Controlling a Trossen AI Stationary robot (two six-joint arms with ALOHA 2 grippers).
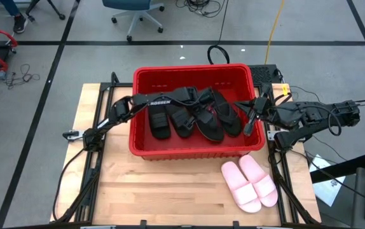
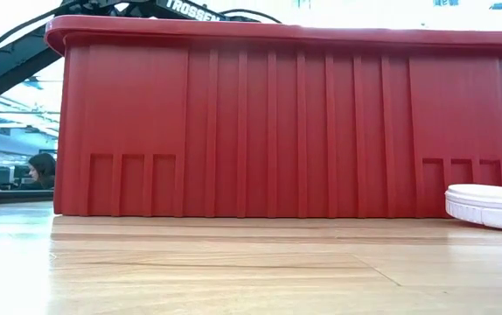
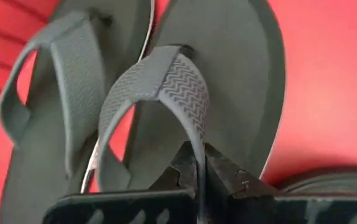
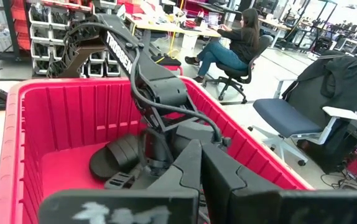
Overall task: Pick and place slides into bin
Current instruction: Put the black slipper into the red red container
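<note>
Four black sandals [image 1: 195,114], two pink slides [image 1: 249,182], one bin [image 1: 189,75]

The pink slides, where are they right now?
In the high view the pink slides lie side by side on the wooden table, outside the red bin, just off its front right corner on the right arm's side.

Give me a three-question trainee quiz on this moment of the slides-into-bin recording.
1. True or false: the pink slides lie on the table outside the red bin.
2. How many black sandals lie in the bin? A) two B) four C) six
3. What is the left pincer shut on?

Key
1. True: both pink slides lie side by side beside the bin.
2. B: two wide-strap slides and two flip-flops.
3. The strap of a black flip-flop, inside the bin. The right pincer is shut at the bin's right wall.
</note>
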